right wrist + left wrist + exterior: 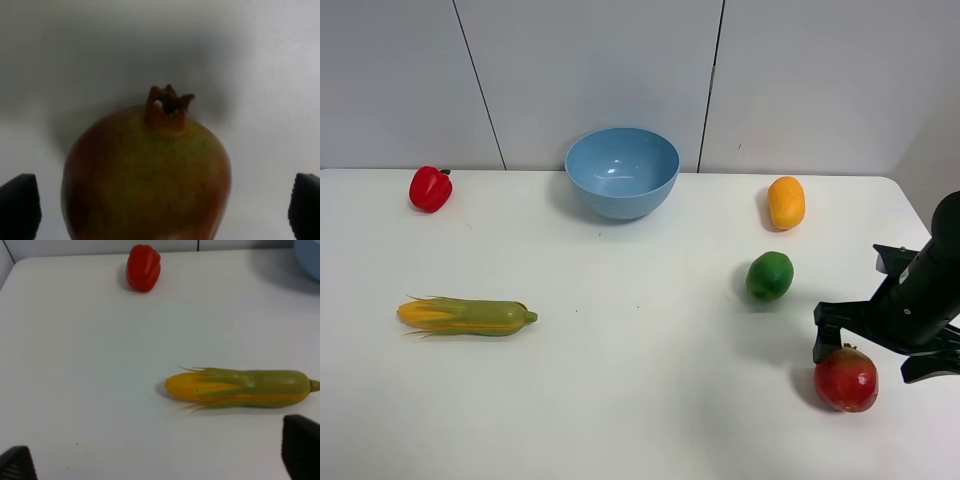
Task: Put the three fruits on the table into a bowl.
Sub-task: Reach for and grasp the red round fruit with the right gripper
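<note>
On the tabletop (620, 400), the bell pepper (430, 189) is seen at ten o'clock and the corn cob (467, 316) at eight. The left hand (160, 456), absent from the high view, is shown only by its wrist camera, spread over bare surface near the cob and holding nothing. The bowl (622, 172) is set at twelve, unfilled. The mango (786, 202) lies at two, the lime (770, 276) at three, the pomegranate (846, 379) at five. The right hand (162, 207) is spread astride the pomegranate, presumably for a grasp. Its wrist view alone shows both fingers clear of the skin.
</note>
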Robot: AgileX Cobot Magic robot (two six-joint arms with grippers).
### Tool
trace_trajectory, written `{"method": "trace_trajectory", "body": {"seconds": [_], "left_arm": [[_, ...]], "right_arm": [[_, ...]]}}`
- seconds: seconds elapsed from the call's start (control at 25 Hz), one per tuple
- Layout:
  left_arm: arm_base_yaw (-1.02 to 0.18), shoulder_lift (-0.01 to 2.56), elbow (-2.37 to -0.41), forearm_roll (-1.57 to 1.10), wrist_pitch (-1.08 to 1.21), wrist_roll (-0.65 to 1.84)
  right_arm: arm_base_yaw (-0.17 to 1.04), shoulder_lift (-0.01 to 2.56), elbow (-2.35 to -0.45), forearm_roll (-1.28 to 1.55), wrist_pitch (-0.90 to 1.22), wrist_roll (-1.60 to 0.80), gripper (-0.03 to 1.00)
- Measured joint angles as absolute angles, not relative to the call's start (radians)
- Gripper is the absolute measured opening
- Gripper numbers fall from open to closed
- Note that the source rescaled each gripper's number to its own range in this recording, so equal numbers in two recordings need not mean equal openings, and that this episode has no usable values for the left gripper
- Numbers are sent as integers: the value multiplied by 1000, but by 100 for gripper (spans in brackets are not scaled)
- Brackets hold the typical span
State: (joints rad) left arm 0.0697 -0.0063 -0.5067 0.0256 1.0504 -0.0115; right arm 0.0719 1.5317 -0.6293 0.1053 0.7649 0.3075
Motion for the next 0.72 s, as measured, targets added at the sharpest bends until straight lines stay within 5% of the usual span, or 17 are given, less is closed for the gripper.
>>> {"method": "trace_trajectory", "body": {"seconds": [0.52,0.6,0.68,0.72], "left_arm": [[70,-6,-507,26,1050,-12],[70,-6,-507,26,1050,-12],[70,-6,-507,26,1050,-12],[70,-6,-507,26,1050,-12]], "right_arm": [[157,1727,-631,135,684,306,98],[158,1735,-631,135,681,306,78],[158,1735,-631,135,678,306,34],[158,1733,-631,136,676,305,26]]}}
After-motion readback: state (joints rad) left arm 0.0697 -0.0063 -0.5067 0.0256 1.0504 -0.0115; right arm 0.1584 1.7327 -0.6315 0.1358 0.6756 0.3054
